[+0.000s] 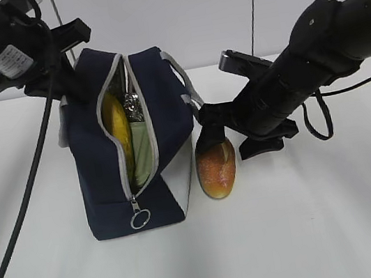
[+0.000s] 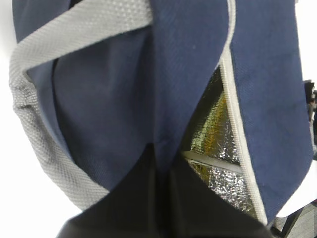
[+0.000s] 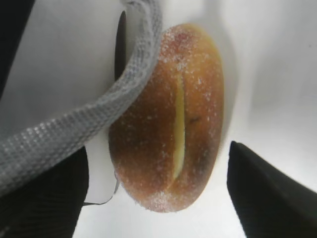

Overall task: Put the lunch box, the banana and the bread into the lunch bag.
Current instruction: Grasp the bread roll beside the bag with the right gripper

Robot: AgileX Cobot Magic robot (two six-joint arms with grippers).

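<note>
Right hand (image 3: 158, 193) stands wide open, and we see its fingers (image 3: 267, 188) straddling the bread (image 1: 217, 168), which rests on the bench (image 1: 313, 231) just beside the lunch bag (image 1: 101, 187). Left hand (image 2: 166, 198) is pinched closed on the bag's navy fabric. We see the banana (image 1: 115, 125) and the lunch box (image 1: 141, 153) inside the unzipped bag.

Surface: we record one white table (image 1: 341, 227), plain and matte.
Item one: we list the lunch bag (image 1: 101, 187), navy, standing upright on the table left of centre, zipper open.
Item two: we list the bread (image 1: 217, 169), golden-brown, lying on the table just beside the bag's white side panel, at its right.
</note>
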